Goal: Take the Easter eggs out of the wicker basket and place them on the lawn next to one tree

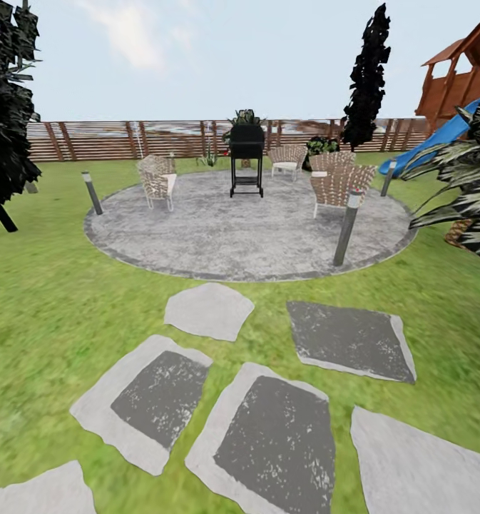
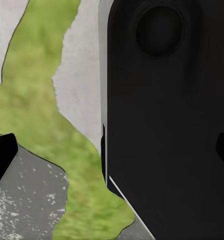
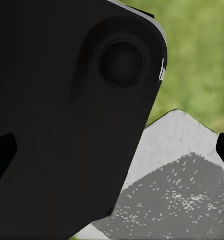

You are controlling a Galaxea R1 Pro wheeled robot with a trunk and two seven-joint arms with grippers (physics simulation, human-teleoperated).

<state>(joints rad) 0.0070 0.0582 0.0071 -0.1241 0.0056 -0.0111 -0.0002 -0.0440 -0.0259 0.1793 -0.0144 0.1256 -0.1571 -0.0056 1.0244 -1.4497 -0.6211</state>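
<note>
I am driving the robot through the garden, and my head camera looks out over the lawn [image 1: 40,285] toward a round grey patio [image 1: 247,235]. A black grill [image 1: 246,158] stands in the middle of the patio, with woven chairs [image 1: 339,182] set round it so people could sit near it. Flat stepping stones [image 1: 268,435] lie in the grass below me, like a path leading up to the patio. A brown slatted fence [image 1: 111,139] runs along the back, a dark conifer [image 1: 366,78] stands in front of it, and a wooden play tower with a blue slide [image 1: 439,135] is off to my right side. I do not see the wicker basket or the eggs from here, so I think I must keep looking around. Both wrist cameras point down at stone and grass, with a big dark robot part close in front of each. Dark tips sit at the edges of those wrist pictures, but I cannot tell if either hand is wide or narrow. Nothing seems to be held, as far as I can judge.
</note>
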